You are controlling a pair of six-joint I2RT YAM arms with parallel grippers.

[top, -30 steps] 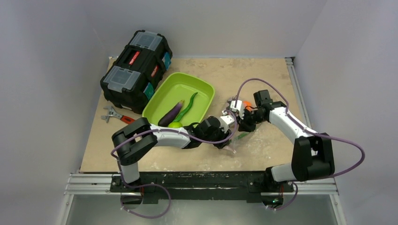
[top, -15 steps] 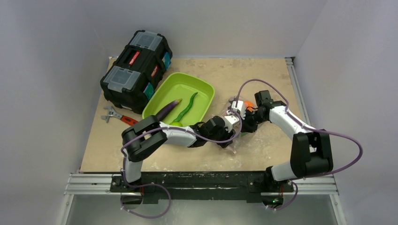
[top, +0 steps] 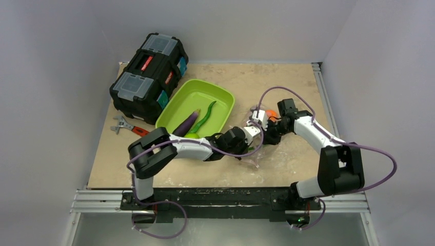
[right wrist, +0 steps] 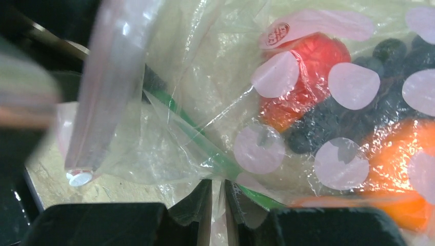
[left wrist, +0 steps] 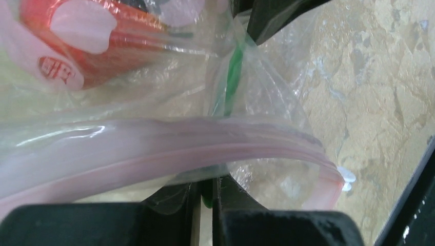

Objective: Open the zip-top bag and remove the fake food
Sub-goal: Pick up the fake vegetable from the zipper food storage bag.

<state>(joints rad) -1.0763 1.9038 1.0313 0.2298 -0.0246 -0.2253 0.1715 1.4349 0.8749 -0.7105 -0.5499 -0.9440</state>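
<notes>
The left arm point(top: 190, 147) lies low, stretched rightward toward the middle of the table point(top: 287, 169). The right arm point(top: 318, 134) folds inward from the right edge. The left end effector point(left wrist: 205, 190) pinches the end of a long green pod in the zip-top bag, and the right end effector point(right wrist: 218, 190), close by, pinches bag point(left wrist: 154, 154) film.

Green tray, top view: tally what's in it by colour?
Purple: 1, eggplant
Dark green: 1, long pod
Lime green: 1, ball, partly hidden
Total: 3
</notes>
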